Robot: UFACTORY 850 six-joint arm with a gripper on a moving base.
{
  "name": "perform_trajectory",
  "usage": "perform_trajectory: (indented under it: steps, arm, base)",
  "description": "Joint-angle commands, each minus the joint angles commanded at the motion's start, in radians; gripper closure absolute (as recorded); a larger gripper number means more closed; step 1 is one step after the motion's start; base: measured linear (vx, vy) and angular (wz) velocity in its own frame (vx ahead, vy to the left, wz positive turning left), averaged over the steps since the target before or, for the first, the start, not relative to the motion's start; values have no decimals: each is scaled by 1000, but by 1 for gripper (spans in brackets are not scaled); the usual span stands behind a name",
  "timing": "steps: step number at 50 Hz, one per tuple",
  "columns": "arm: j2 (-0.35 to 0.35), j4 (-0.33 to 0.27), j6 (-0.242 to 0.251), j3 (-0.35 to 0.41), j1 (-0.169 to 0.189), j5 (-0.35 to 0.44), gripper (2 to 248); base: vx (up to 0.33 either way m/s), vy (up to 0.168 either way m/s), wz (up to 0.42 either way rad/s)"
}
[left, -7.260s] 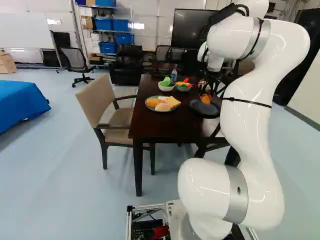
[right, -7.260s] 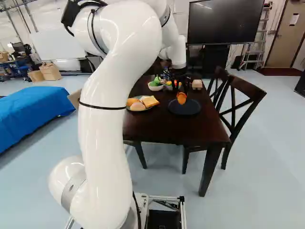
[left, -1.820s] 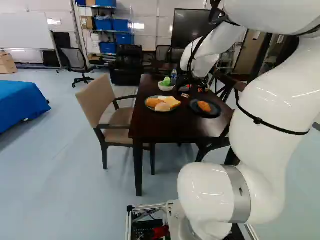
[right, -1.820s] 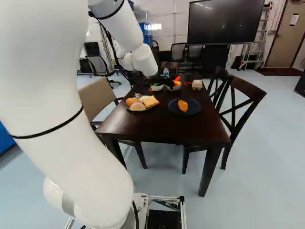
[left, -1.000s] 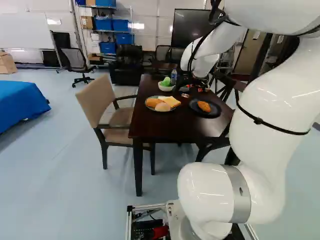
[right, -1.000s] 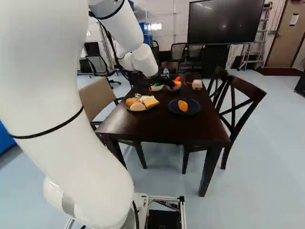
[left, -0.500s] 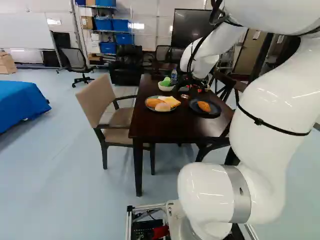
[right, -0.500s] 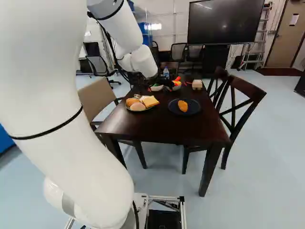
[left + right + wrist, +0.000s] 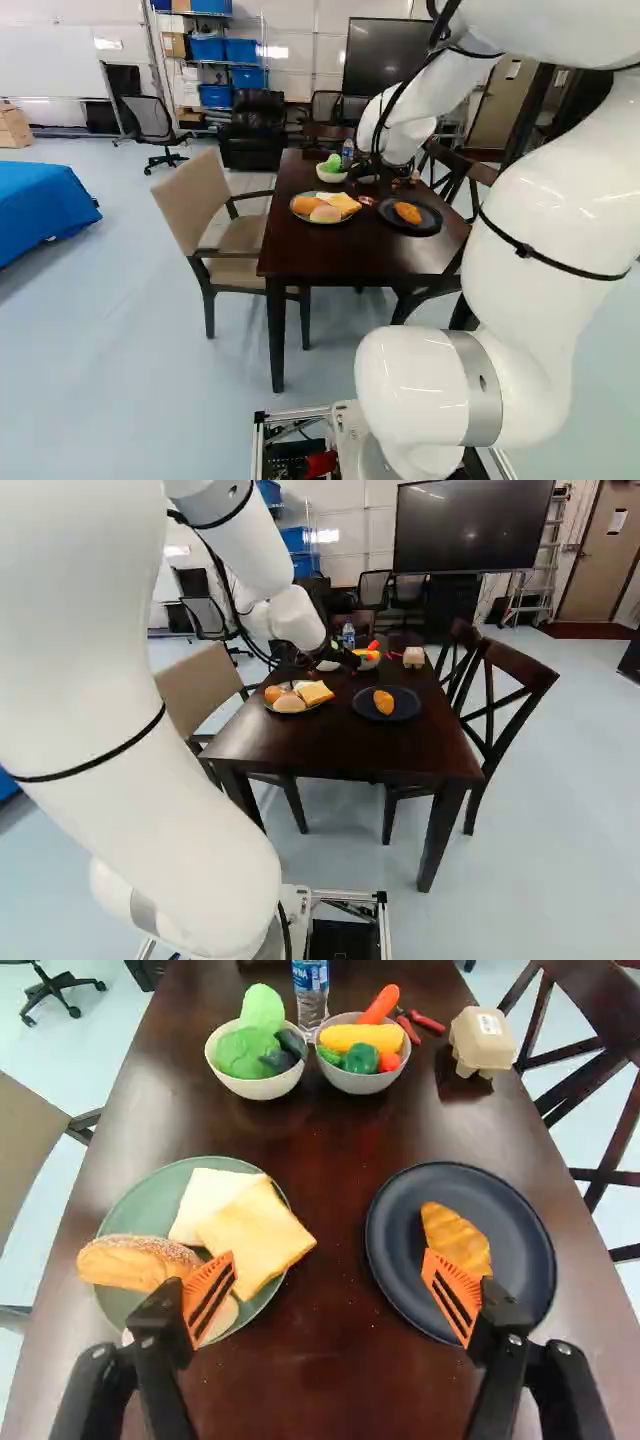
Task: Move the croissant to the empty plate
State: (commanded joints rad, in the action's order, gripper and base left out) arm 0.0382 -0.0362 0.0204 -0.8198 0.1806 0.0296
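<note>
gripper (image 9: 383, 191) away, croissant (image 9: 455, 1234) ahead

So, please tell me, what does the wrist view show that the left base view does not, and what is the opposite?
Only the wrist view shows the yellow corn and dark green pepper. Only the left base view shows the wide screen and whiteboard. Both show the croissant on the dark plate, the green plate with bread, and the bottle.
</note>
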Motion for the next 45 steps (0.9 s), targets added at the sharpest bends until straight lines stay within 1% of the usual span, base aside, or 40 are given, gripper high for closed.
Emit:
perform_trajectory:
  steps: [12, 23, 45]
  arm:
    - [-27, 3, -2, 63, -15, 72, 3]
    - [-58, 7, -4, 134, -33, 154, 3]
    - [-134, 15, -9, 309, -76, 356, 3]
  base:
    - [0, 0, 0]
    - [0, 0, 0]
    - [0, 0, 0]
